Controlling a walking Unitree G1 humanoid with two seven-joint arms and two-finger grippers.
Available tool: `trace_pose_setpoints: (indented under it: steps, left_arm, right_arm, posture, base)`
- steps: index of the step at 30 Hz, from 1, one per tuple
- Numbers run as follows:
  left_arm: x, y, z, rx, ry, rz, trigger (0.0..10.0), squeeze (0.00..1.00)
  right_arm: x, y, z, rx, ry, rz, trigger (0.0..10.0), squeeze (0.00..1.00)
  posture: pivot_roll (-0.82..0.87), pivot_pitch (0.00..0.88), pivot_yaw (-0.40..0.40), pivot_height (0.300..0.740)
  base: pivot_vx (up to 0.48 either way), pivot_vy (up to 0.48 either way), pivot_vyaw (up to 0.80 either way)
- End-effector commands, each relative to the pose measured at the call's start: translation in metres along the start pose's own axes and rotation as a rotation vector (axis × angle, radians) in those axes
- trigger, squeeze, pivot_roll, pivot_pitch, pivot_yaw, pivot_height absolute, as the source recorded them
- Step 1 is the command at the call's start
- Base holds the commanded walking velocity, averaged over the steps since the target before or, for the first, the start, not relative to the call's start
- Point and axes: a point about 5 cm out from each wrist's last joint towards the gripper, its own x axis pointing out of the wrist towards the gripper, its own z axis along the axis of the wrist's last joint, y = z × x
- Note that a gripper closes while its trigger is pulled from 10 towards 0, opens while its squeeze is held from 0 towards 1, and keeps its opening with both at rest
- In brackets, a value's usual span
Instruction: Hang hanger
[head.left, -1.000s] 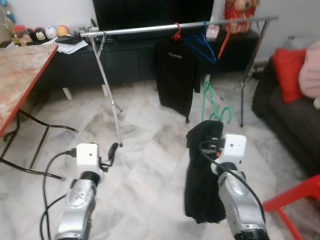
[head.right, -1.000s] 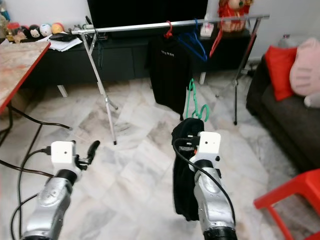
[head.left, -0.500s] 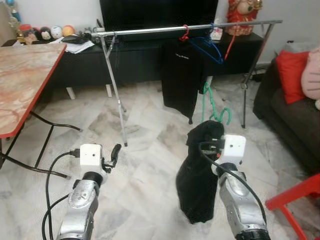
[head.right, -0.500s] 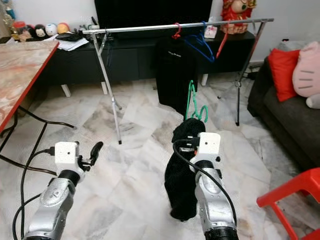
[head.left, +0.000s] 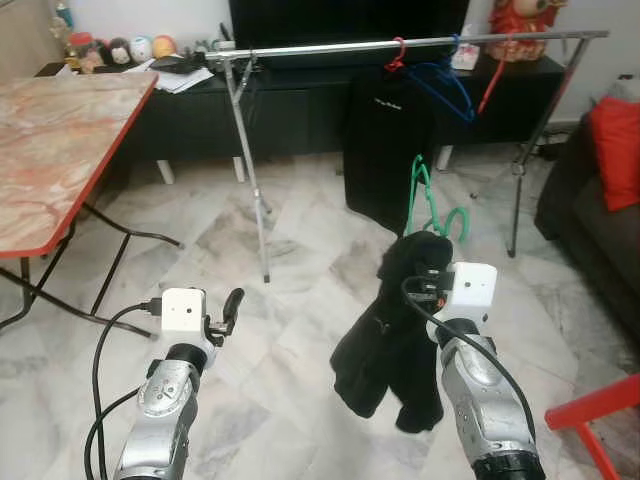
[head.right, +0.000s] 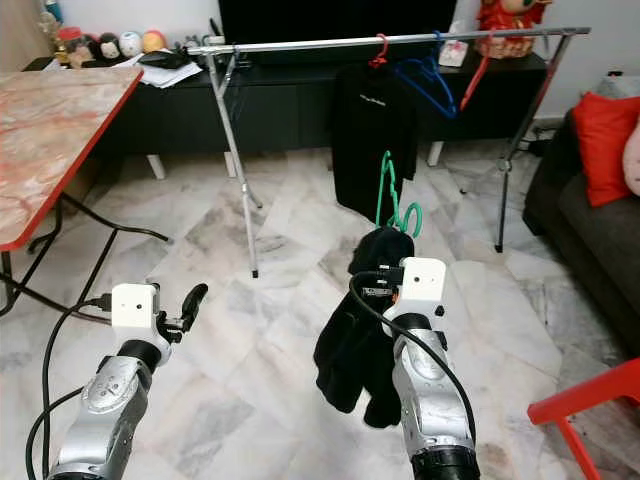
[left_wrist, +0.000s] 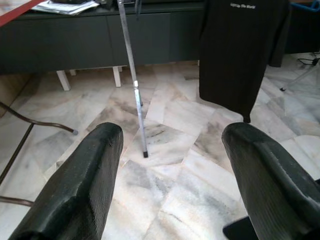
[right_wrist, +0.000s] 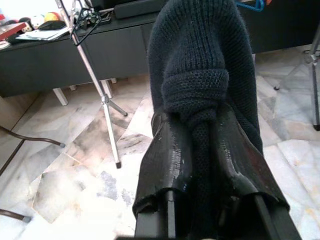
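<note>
Across the marble floor (head.left: 300, 330), the rail (head.left: 330, 47) ran crosswise ahead of us; our right hand (head.left: 425, 280) pinched the green hanger (head.left: 425, 205) with its dark garment (head.left: 390, 340), left hand (head.left: 232, 305) spread.

**Green hanger with dark garment, held off the floor**

The green hanger (head.left: 428, 205) is tipped on its side, hook to the right, short of the clothes rail (head.left: 400, 45). A dark knitted garment (head.left: 390, 340) hangs bunched from it, pinched between the right gripper (right_wrist: 202, 145)'s fingers (right_wrist: 165, 160).
</note>
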Motion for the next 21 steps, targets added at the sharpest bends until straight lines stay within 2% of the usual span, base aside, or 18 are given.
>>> trace_pose_setpoints:
  steps: [1, 21]
  left_arm:
    - [-0.0003, -0.0001, 0.0027, 0.009, -0.002, -0.001, 10.0, 0.0]
    - [-0.0005, 0.0002, 0.0029, 0.012, -0.002, 0.003, 10.0, 0.0]
  right_arm:
    - [0.003, 0.0003, 0.0074, -0.003, -0.032, 0.004, 10.0, 0.0]
    - [0.0049, 0.0032, 0.0085, -0.017, -0.026, 0.021, 10.0, 0.0]
  posture:
    - [-0.01, 0.016, 0.019, 0.74]
    - [-0.01, 0.015, 0.018, 0.74]
  base:
    - [0.0, 0.0, 0.0]
    - [0.0, 0.0, 0.0]
